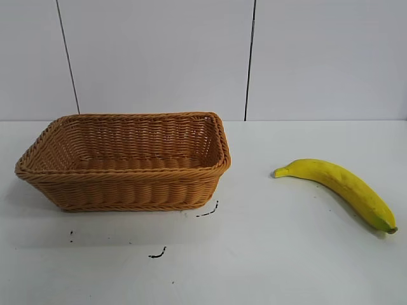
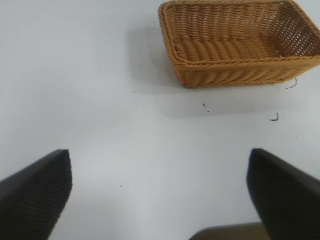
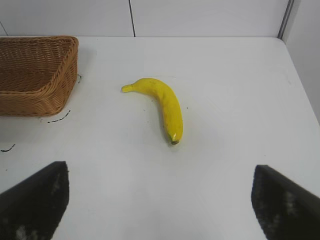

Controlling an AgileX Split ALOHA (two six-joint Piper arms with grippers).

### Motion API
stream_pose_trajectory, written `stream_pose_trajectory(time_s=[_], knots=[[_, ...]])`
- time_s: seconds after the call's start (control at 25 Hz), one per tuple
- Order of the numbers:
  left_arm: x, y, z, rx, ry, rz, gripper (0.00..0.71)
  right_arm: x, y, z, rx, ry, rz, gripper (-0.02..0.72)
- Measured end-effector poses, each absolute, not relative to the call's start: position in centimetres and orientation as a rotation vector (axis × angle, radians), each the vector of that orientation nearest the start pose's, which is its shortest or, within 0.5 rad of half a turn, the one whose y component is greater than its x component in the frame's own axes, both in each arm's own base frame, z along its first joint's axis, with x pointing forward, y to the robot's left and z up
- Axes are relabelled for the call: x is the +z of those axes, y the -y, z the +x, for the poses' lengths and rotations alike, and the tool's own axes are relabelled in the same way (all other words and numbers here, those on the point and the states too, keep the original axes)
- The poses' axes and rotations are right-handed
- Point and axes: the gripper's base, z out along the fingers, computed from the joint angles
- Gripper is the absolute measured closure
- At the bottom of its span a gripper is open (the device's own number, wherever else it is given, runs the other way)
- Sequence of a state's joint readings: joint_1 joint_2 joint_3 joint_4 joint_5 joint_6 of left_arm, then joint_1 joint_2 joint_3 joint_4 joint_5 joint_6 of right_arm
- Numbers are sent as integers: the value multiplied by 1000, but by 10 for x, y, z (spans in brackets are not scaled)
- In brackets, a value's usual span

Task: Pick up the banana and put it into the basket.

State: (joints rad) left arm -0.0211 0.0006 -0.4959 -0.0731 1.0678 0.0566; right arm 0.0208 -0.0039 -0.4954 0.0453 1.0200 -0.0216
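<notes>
Exterior view: banana [image 1: 340, 189] lies on the bench near its right edge, well apart from the empty basket [image 1: 127, 190] at left. Right end effector [image 3: 160, 197] and left end effector [image 2: 160, 192] both gape wide, holding nothing. Pickup not yet begun; next, the right one must reach the banana.

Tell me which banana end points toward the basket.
The stem end of the banana points toward the basket; the dark-tipped end points away.
</notes>
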Motion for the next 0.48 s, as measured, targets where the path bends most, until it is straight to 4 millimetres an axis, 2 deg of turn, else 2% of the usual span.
stream_pose_trajectory(time_s=[0.48], knots=[[276,6,-5,-64,-2053,83,20,280,-4,-3,55,-2009,-44,11]])
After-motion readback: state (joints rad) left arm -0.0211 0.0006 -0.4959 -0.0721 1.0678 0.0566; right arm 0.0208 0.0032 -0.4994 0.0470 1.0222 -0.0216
